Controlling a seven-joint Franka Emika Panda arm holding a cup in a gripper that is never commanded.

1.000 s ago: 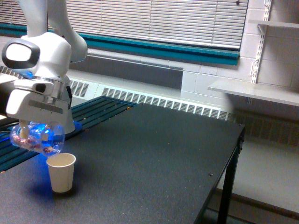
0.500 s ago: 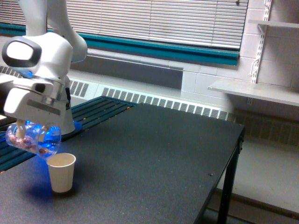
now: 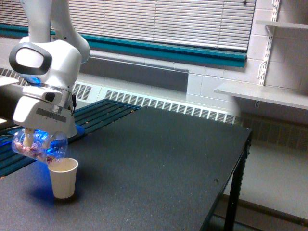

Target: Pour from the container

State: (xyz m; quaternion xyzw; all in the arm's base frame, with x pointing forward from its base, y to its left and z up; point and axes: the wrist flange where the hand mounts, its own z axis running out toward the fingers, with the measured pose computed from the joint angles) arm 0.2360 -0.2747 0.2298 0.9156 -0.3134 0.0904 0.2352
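Glossy white arm — blue glow

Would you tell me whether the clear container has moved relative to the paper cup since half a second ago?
Yes. The container shifted toward the exterior view's right, closer over the standing paper cup.

Arm: a white Franka arm is reaching down at the exterior view's left.
Gripper: the gripper is clamping the container between its fingers.
Container: it is lying tipped on its side, mouth toward the paper cup, with pinkish pieces showing inside and blue light glowing through it.
Paper cup: it is standing upright on the black table, just under the container's mouth.
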